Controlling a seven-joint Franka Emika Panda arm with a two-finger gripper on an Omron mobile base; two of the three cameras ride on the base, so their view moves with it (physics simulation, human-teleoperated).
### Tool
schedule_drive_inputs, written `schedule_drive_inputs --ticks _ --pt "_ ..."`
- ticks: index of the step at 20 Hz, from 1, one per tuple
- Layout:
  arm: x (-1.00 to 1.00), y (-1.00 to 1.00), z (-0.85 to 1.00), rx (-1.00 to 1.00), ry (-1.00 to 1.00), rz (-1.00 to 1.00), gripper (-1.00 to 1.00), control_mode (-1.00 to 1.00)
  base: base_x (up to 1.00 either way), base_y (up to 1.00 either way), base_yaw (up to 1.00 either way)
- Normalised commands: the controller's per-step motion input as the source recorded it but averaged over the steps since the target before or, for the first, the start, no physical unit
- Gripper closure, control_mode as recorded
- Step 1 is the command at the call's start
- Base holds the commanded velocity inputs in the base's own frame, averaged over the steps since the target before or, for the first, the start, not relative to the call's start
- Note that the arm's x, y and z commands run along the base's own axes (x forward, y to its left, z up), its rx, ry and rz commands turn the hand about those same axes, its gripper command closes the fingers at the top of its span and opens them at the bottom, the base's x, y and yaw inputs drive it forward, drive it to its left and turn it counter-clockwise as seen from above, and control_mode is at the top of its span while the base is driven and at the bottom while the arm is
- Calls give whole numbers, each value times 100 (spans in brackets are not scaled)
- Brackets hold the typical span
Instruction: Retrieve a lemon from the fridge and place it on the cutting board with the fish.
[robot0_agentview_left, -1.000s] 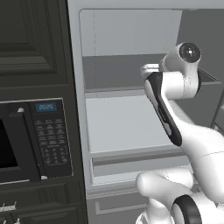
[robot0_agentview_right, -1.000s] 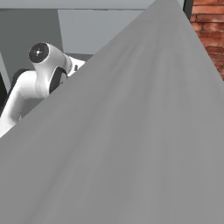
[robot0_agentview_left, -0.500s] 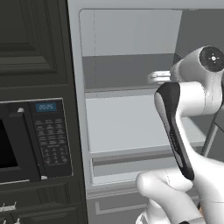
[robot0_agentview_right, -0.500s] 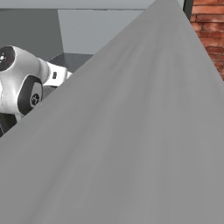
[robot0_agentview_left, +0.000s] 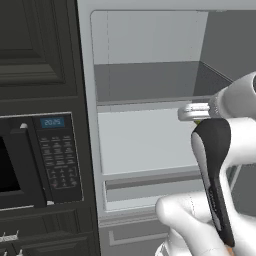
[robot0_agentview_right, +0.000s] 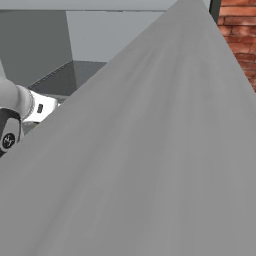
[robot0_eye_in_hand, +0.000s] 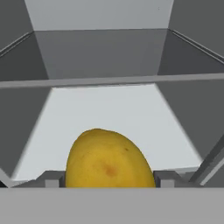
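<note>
The lemon, yellow-orange and oval, sits between my two light grey fingertips in the hand view, and my gripper is shut on it. Behind it lies the fridge's light grey interior with a shelf edge across the view. In the left base view my gripper hangs at the right side of the open fridge, just below the upper shelf. The cutting board and the fish are out of view.
A black microwave with a lit display is set in dark cabinets left of the fridge. The open grey fridge door covers most of the right base view, with a brick wall behind it. My own arm blocks the lower right.
My arm has swung right and toward the cameras, drawing the hand back from deeper in the fridge to its right front. The fridge and microwave have not moved.
</note>
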Motion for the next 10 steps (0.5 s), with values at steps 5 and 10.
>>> schedule_drive_inputs --ticks 5,10 --pt "-43 0 -40 0 0 0 100 -100 0 0 0" --pt "1 -10 -41 0 1 0 100 -100 0 0 0"
